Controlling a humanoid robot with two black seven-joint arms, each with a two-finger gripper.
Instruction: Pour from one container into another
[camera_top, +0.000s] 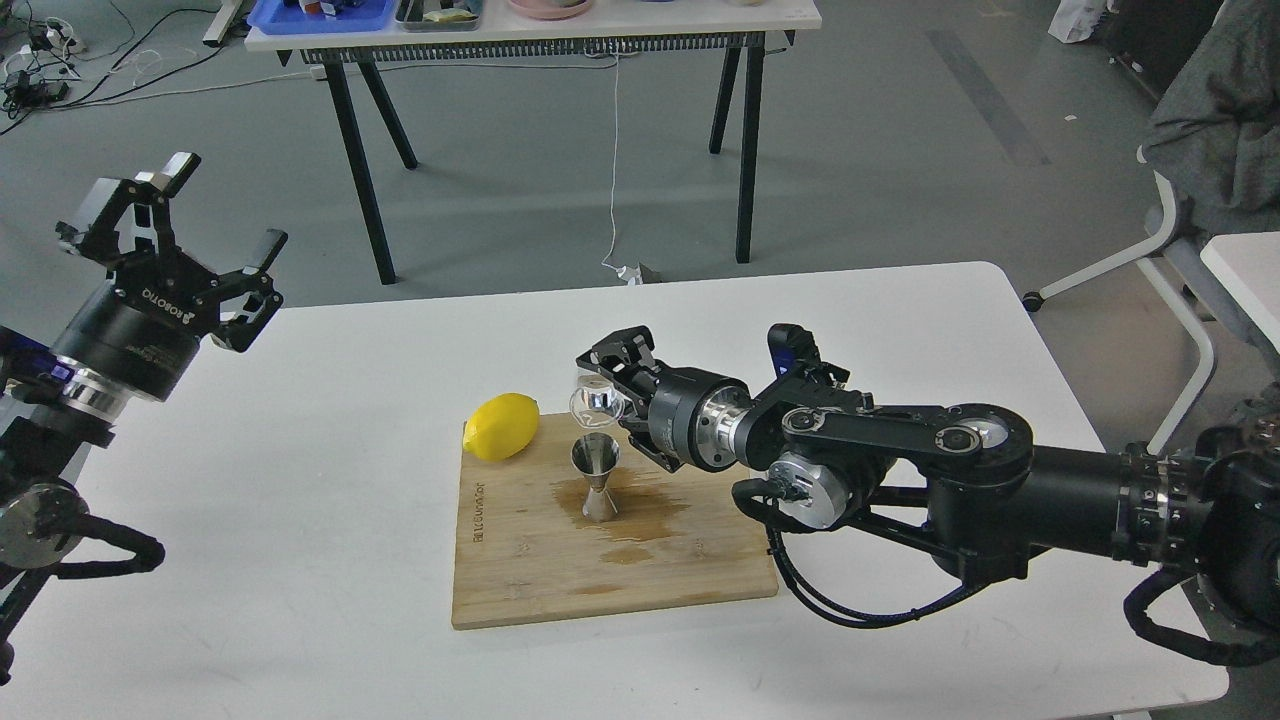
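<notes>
The right gripper (603, 395) is pinching the small clear glass cup (596, 404) between its fingers and holding it in the air, tilted on its side, directly above the mouth of the steel jigger (596, 476). The cup's lower edge is sitting just over the jigger's rim; whether the two are touching cannot be told. The right arm is reaching in from the right edge of the view, low over the white table (300, 500).

The jigger is standing upright near the middle of the wooden cutting board (560, 570). A dark wet patch (640, 510) is spreading on the board around the jigger's base and to its right. A yellow lemon (502, 426) is lying on the board's far left corner, near the jigger but apart from it.

The left gripper (185, 230) is hanging in the air over the table's far left side, well apart from the board, with its fingers spread and holding nothing.
</notes>
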